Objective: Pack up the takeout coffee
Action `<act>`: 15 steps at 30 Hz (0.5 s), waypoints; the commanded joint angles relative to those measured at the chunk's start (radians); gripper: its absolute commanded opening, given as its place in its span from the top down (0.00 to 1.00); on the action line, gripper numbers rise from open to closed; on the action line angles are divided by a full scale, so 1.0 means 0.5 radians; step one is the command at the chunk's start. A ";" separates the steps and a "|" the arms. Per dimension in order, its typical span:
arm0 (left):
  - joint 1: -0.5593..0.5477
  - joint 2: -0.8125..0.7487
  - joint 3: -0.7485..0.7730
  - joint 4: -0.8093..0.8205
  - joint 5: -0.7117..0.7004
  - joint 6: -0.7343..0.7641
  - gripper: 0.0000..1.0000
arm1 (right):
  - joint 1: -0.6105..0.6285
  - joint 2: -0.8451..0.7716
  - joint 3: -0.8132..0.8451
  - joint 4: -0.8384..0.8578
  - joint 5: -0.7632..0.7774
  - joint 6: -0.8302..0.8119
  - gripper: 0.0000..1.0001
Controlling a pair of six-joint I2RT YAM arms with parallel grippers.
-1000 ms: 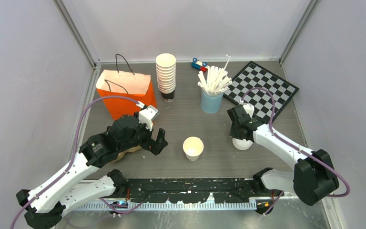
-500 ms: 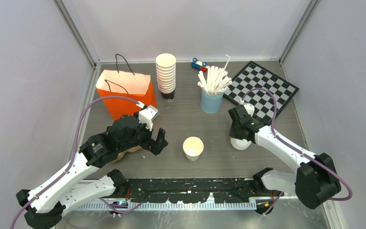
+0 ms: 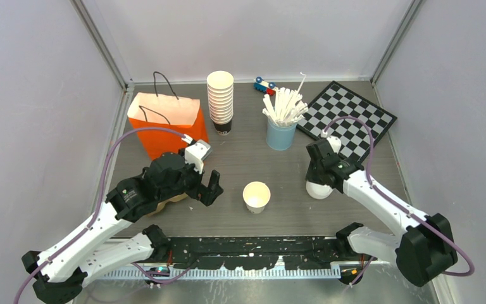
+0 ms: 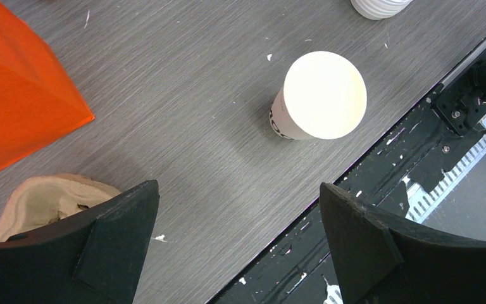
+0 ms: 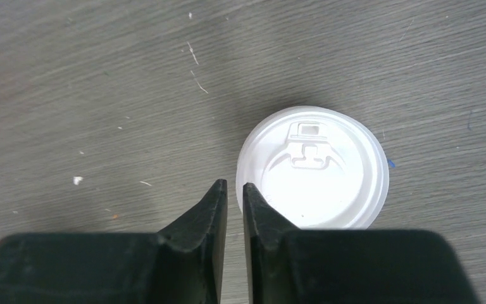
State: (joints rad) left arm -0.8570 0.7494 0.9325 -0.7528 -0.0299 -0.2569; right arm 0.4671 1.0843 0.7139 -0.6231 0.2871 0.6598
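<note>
My right jaws, nearly closed and empty, hover at the rim of the stack of white lids; my left jaws gape wide, well apart from it.

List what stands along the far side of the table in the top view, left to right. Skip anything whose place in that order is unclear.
orange paper bag → stack of lidless cream cups → light-blue cup of white sticks → checkerboard. The small toy car is left out, since it overlaps the sticks.
</note>
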 commanded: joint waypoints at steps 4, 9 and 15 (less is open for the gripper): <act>-0.004 -0.013 -0.004 0.057 0.038 0.015 0.00 | -0.009 0.157 0.088 -0.006 0.052 0.071 0.76; -0.004 -0.018 -0.006 0.059 0.042 0.017 0.00 | -0.006 0.229 0.089 0.041 0.041 0.073 0.75; -0.004 -0.013 -0.003 0.056 0.039 0.017 0.00 | -0.008 0.299 0.065 0.087 0.036 0.067 0.75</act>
State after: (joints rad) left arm -0.8570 0.7494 0.9321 -0.7525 -0.0242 -0.2569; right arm 0.4671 1.2224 0.7204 -0.6182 0.2890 0.6830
